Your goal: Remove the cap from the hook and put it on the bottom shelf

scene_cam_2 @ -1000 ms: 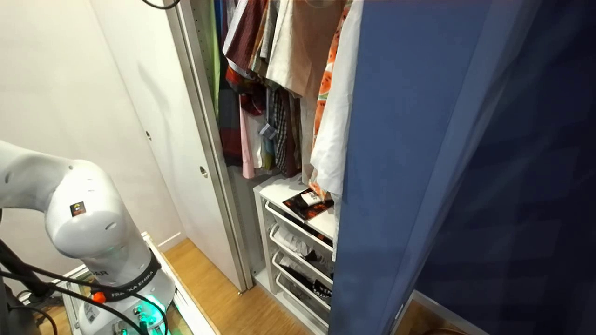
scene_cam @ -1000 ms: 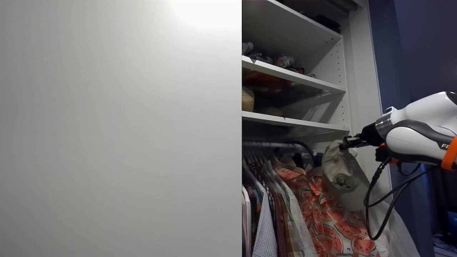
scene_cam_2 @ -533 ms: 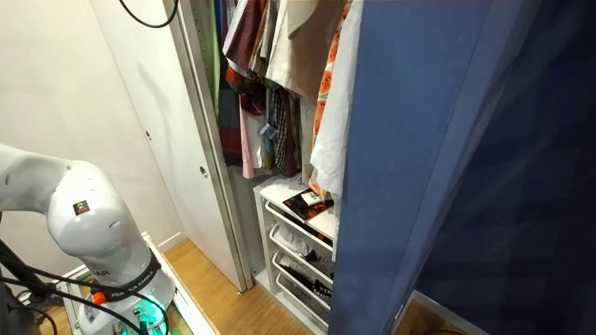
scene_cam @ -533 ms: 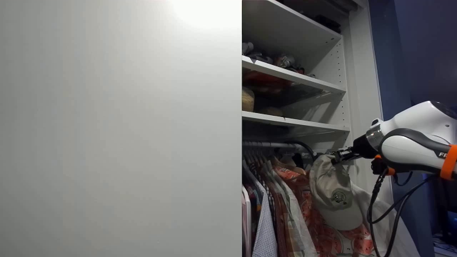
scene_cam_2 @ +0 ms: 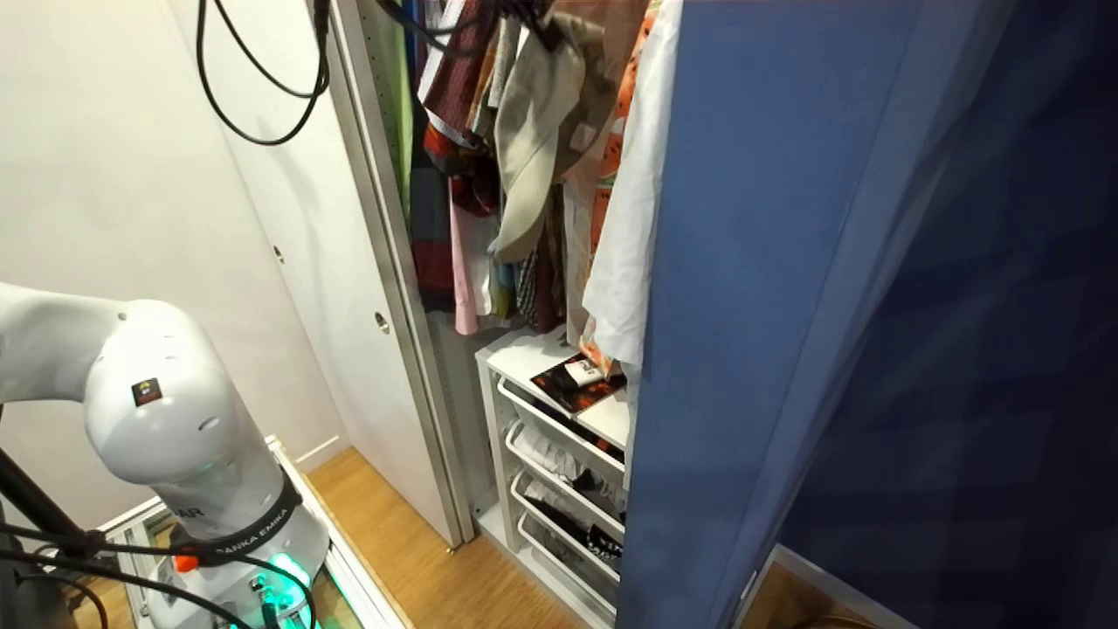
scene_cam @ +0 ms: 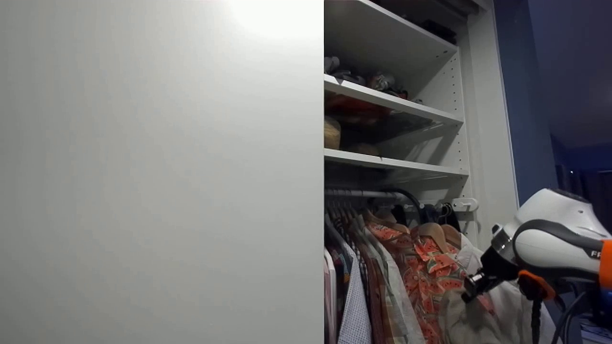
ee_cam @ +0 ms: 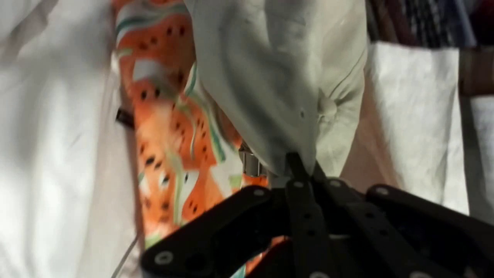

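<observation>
A dark printed item [scene_cam_2: 566,395] lies flat on the low white shelf [scene_cam_2: 522,353].

My black base band [scene_cam_2: 251,535] reads "ANKA EMIKA" in an exterior view, the white arm casing [scene_cam_2: 214,467] just above it shows "AR", and my dark grey arm trim [scene_cam: 568,235], in an exterior view, bears "F" plus a cut-off letter.

In both exterior views, a watermelon-print shirt [scene_cam: 437,263] is hanging beside a white garment [scene_cam_2: 622,245], and a wooden hanger [scene_cam: 430,232] is holding the shirt. Underneath these, a dark magazine [scene_cam_2: 566,395] is lying above drawers [scene_cam_2: 568,490] that are holding cloth [scene_cam_2: 543,448]. A wooden floor [scene_cam_2: 384,524] is showing between a white door [scene_cam_2: 367,393] and a blue panel [scene_cam_2: 769,218].
</observation>
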Robot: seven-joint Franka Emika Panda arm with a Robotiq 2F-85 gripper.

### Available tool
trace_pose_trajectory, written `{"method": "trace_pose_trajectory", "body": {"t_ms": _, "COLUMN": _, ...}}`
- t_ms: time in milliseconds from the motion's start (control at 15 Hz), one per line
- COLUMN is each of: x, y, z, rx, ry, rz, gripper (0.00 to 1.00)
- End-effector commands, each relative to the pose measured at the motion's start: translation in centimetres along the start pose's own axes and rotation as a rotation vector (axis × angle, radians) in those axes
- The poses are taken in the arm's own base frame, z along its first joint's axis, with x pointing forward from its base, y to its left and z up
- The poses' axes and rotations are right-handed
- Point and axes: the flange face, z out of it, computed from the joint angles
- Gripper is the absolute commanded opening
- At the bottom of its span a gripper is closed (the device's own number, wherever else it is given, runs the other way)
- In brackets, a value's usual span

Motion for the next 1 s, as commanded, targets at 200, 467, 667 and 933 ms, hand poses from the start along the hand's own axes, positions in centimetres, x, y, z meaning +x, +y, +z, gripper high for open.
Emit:
{"method": "trace_pose_trajectory", "body": {"t_ms": 200, "x": -6.4, "y": -0.2, "z": 15.5, "rx": 0.112, "ry": -0.273, "rz": 0.061, "gripper": 0.01}}
{"method": "trace_pose_trajectory", "body": {"t_ms": 467, "x": -7.2, "y": -0.6, "z": 17.4, "rx": 0.1, "ry": -0.324, "rz": 0.046, "gripper": 0.03}}
{"method": "trace_pose_trajectory", "body": {"t_ms": 667, "x": -7.1, "y": -0.8, "z": 18.2, "rx": 0.098, "ry": -0.331, "rz": 0.045, "gripper": 0.01}}
{"method": "trace_pose_trajectory", "body": {"t_ms": 933, "x": -9.1, "y": -5.4, "z": 26.7, "rx": 0.217, "ry": -0.394, "rz": 0.072, "gripper": 0.01}}
